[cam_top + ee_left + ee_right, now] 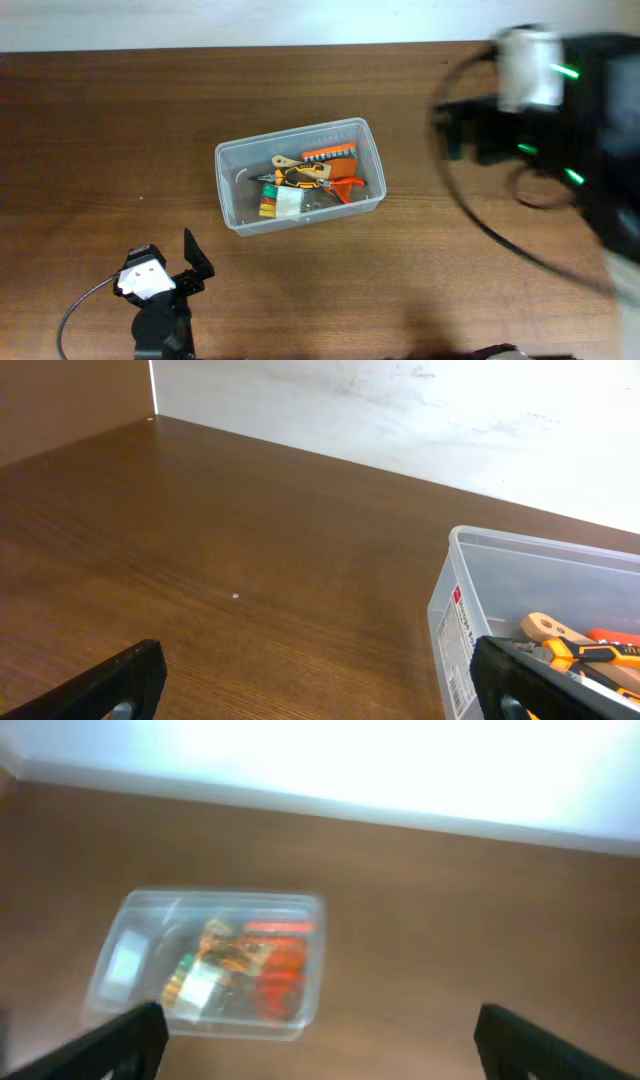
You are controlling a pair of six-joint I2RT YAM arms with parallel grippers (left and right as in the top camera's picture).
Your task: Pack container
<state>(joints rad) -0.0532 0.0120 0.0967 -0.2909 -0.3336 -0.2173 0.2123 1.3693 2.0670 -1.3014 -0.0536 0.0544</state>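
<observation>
**Fingers [110, 685] spread on both arms; container at mid-table**

1. Left gripper [315, 695]: the left wrist view shows its two black fingers at the bottom corners of the frame, set wide apart, with bare table [250, 560] between them. In the overhead view it sits at the near left edge, close to the container's near left corner but not touching it.

2. Right gripper [330, 1045]: the fingers are likewise parted, one at each lower corner of the right wrist view. This view is soft. The right arm [560, 100] appears blurred at the far right of the overhead view, well apart from the container.

3. Container [232, 190]: it stands upright on the table, near the centre, with its long side slightly skewed. Inside lie orange-handled pliers [345, 185], an orange bit strip [330, 153], a wooden handle [285, 160] and a small box [280, 203].

4. White wall [400, 410]: it borders the table's far edge.
</observation>
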